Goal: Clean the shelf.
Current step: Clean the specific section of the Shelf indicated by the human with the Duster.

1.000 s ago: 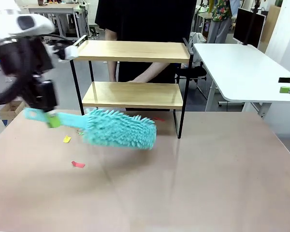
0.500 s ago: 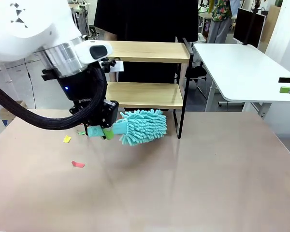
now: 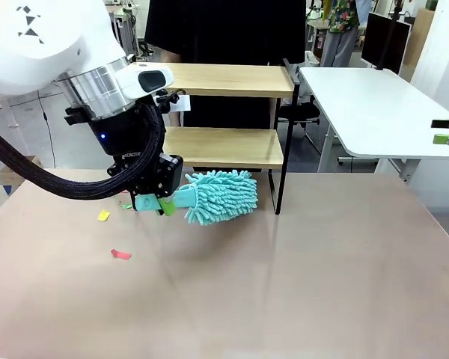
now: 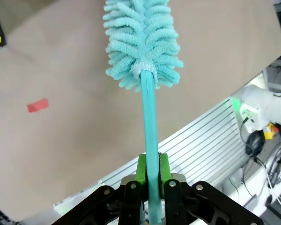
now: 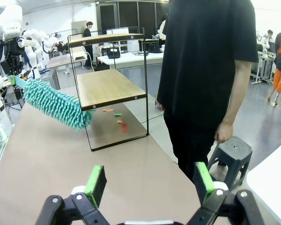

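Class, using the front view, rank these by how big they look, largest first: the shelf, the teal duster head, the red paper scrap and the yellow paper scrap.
1. shelf
2. teal duster head
3. red paper scrap and yellow paper scrap: both tiny and look alike, so unranked.

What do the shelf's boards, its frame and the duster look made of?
The shelf boards look like light wood or laminate: pale grain, matte. The frame looks like thin black-painted metal rod. The duster head is fluffy teal chenille, probably microfibre; its handle looks like smooth plastic.
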Action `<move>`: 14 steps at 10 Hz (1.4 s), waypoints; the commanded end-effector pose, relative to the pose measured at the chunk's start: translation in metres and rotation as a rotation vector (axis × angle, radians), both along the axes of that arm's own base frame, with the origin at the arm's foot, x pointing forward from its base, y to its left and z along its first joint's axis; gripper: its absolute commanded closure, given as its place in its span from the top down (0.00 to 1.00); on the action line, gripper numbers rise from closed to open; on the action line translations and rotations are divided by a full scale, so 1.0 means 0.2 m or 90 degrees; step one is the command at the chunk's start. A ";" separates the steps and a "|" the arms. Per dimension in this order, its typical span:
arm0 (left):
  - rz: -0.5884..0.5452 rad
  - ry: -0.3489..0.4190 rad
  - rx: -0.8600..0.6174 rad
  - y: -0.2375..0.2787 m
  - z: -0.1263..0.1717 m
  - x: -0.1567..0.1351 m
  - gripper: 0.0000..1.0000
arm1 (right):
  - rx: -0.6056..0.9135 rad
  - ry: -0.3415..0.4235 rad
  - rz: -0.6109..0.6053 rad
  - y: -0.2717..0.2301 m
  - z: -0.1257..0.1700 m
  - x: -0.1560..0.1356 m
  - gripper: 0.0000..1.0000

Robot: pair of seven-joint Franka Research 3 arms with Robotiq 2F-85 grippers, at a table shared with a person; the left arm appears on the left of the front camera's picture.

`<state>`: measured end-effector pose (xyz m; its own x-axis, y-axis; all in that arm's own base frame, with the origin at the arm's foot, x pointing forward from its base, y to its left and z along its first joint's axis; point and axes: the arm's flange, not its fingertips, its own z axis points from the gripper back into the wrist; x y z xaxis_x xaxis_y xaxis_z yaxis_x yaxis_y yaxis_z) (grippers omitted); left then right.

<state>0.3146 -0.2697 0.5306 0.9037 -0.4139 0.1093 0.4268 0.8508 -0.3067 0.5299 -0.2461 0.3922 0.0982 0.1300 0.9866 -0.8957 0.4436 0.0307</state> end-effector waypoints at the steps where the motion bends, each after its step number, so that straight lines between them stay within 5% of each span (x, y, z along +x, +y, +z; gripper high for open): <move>1: 0.043 -0.043 -0.021 -0.10 -0.05 0.00 0.13 | -0.003 -0.002 0.001 0.01 0.02 0.00 1.00; 6: 0.092 -0.054 -0.091 -0.30 -0.24 0.03 0.13 | -0.003 -0.002 0.001 0.01 0.02 0.00 1.00; 9: 0.165 -0.115 -0.100 -0.49 -0.41 0.08 0.13 | -0.003 -0.002 0.001 0.01 0.02 0.00 1.00; 14: 0.240 -0.144 -0.083 -0.67 -0.58 0.16 0.13 | -0.003 -0.002 0.001 0.01 0.02 0.00 1.00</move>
